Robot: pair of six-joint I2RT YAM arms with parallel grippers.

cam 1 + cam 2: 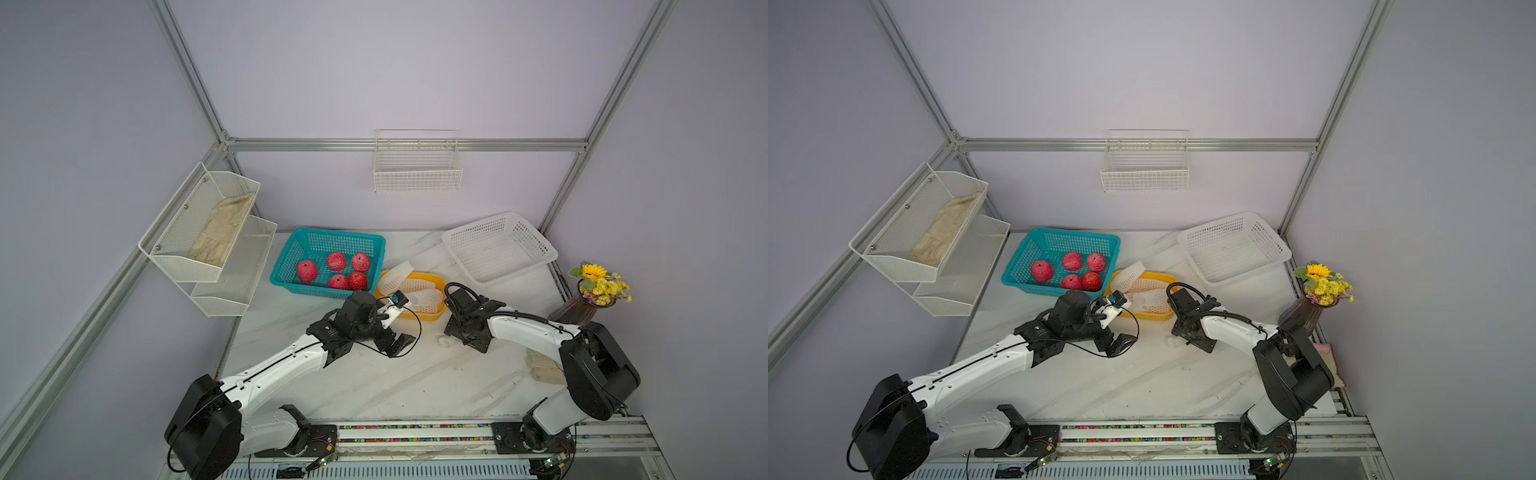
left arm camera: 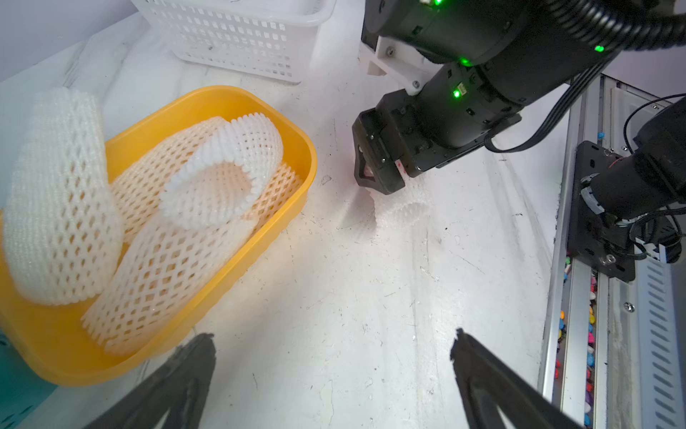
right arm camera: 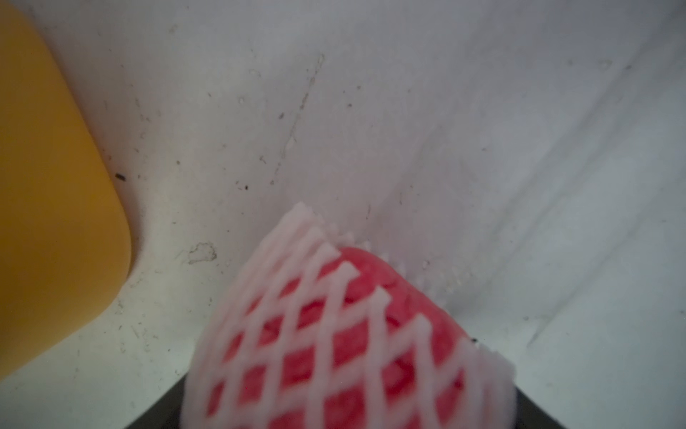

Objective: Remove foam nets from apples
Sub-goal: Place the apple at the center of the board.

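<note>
- While the left gripper (image 2: pixel 334 336) hangs well above the white marble tabletop (image 1: pixel 374 374), its two black fingers stand far apart and hold nothing.
- The right gripper (image 2: pixel 378 184) points down at the tabletop, just beside the yellow plastic tray (image 2: pixel 305 159).
- One round red apple (image 3: pixel 365 273) sits on the tabletop between the jaws of the right gripper.
- This apple wears a white soft foam net with diamond holes (image 3: pixel 297 297). The net wraps most of it, but a bit of red peeks out at the open end.
- I cannot tell if the right gripper squeezes this apple or only stands around it.
- In both top views, just a small white bit of that net shows under the right gripper.
- Five bare red apples (image 1: pixel 306 271) lie close together in the teal plastic basket (image 1: pixel 345 234), at the back of the tabletop on the left.
- Some loose white foam nets (image 2: pixel 237 137) lie piled in the yellow tray. One of them hangs over its rim, and one is curled into a ring on top.
- The yellow tray stands between the teal basket and the right gripper, near both.
- A white plastic lattice basket (image 1: pixel 536 245) stands at the back on the right.
- A dark glass vase (image 1: pixel 575 309) with yellow flowers stands at the right edge of the tabletop.
</note>
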